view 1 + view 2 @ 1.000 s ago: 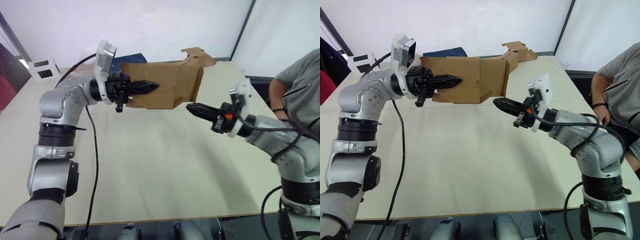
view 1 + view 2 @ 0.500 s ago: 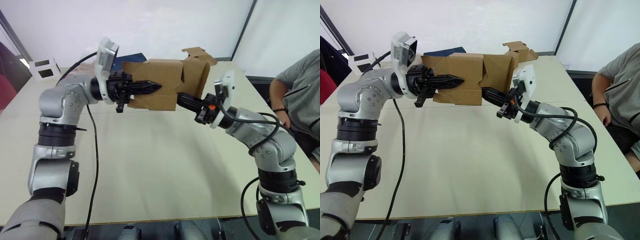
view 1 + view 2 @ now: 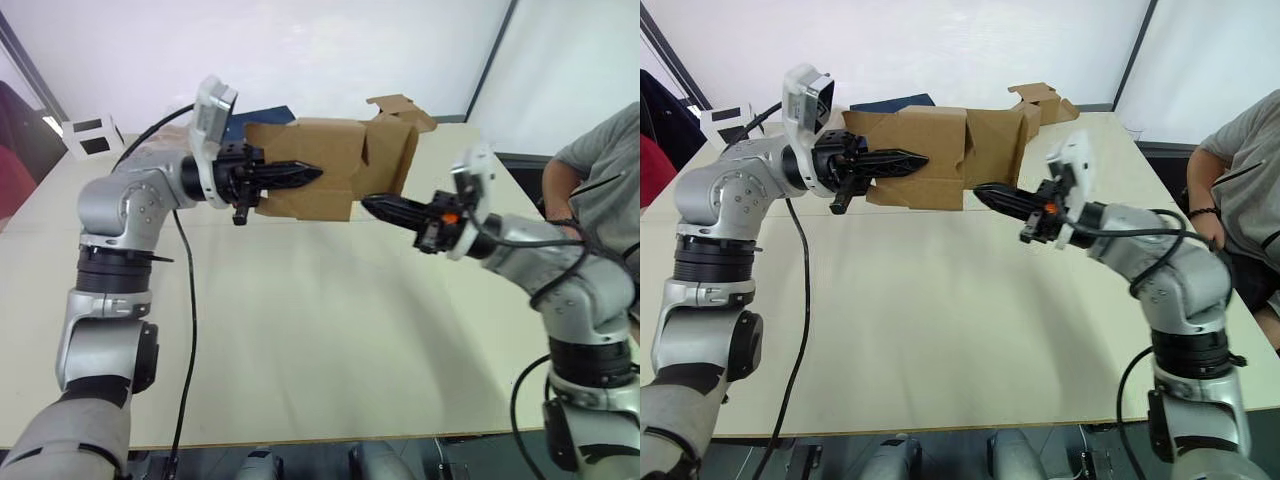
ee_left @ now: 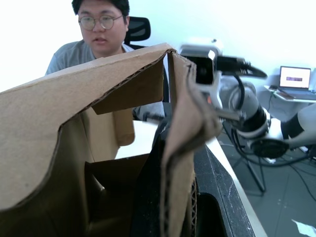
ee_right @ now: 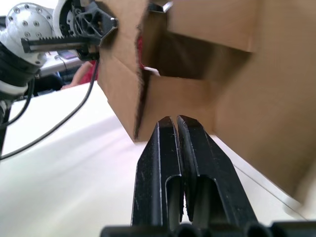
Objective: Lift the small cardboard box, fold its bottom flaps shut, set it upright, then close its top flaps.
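Withdrawn from the box's open end was the right tool (image 3: 985, 190), which half a second before had been pushed up against the folded flap; it was now seen just short of the carton, at about 4 o'clock from it, with its two black fingers pressed together and nothing between them. The small cardboard box (image 3: 318, 172) had been kept where it was, lifted clear of the table (image 3: 330, 340) and lying on its side. It was pinched through one wall by the left tool (image 3: 300, 175), one finger outside and, as the left wrist view suggested, the other inside. The bottom flaps (image 3: 392, 160), at the end facing the right tool, were seen partly folded inward but not flat, one panel being angled across the opening. The fold was therefore judged unfinished, and another push by the right tool was thought likely to be needed. At 1 o'clock beyond the carton, further cardboard (image 3: 1040, 98) was lying on the table. A person (image 3: 600, 180) was seated at 3 o'clock.
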Robot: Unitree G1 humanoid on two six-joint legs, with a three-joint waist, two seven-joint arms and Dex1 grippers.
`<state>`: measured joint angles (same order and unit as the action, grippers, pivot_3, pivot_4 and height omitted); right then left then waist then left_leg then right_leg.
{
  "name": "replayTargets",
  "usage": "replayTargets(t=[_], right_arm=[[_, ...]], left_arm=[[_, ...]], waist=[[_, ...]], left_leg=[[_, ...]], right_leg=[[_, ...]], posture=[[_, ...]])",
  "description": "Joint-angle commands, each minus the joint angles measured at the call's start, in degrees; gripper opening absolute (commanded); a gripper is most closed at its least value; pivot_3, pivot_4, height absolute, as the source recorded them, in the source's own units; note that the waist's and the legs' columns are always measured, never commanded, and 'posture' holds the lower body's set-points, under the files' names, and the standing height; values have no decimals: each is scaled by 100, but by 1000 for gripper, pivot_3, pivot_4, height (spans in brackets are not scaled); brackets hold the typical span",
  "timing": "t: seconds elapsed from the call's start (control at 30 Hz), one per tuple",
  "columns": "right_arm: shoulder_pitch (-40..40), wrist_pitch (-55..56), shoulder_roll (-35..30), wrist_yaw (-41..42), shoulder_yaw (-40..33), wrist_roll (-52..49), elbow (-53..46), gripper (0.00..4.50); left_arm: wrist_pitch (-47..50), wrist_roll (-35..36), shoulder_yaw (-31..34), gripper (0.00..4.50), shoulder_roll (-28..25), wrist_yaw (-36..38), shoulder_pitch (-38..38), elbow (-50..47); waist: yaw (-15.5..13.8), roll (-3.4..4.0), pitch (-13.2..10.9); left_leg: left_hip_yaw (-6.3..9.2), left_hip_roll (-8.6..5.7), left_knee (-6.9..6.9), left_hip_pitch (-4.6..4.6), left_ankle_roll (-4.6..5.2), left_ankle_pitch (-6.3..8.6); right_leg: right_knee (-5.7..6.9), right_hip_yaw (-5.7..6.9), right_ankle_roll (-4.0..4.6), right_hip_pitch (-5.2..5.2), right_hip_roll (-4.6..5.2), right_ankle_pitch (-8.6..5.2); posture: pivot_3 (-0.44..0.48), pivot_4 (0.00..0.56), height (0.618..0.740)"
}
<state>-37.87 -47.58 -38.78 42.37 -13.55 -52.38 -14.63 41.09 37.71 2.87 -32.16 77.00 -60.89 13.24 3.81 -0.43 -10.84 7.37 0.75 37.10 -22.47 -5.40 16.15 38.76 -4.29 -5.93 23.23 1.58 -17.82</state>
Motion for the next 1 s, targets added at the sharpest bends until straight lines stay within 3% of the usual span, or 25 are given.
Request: replayTargets(t=[0.03,0.2,0.3,0.47,0.67,1.0], right_arm=[[-168,-66,-244,-67,-842,-503,266,95],[-33,604,-74,-154,-629,314,930,95],[45,1139,17,-307,-127,1187,1298,95],[-144,1398,491,-297,185,1381,1374,95],[-60,485,937,80,129,74,553,95],[210,6,1495,-651,-213,-1113,93,95]], left_arm=[[-39,74,123,0,-109,10,-66,-150],[-28,101,123,0,-70,-35,-75,-164],[6,125,122,0,-70,-53,-50,-228],[17,141,136,0,-73,-99,-37,-240],[-30,108,143,0,-64,-152,-20,-164],[34,186,177,0,-65,-182,41,-164]], waist=[[0,0,0],[26,0,0],[21,0,0],[21,0,0],[15,1,0],[19,1,0]], left_leg=[[-2,0,-1,0,0,0],[-6,2,-1,7,5,3],[-6,2,-1,6,5,3],[-6,2,0,4,-15,-8],[-4,3,-2,4,-22,-12],[-2,2,1,3,-14,-8]], right_leg=[[0,-1,0,0,1,0],[3,-5,0,-1,-4,0],[5,-5,0,0,-3,0],[3,-4,0,1,-2,0],[4,-4,0,1,-3,0],[4,-2,0,-1,-2,0]], posture=[[0,150,740],[0,150,740],[0,150,740],[0,150,740],[0,150,740],[0,150,740]])
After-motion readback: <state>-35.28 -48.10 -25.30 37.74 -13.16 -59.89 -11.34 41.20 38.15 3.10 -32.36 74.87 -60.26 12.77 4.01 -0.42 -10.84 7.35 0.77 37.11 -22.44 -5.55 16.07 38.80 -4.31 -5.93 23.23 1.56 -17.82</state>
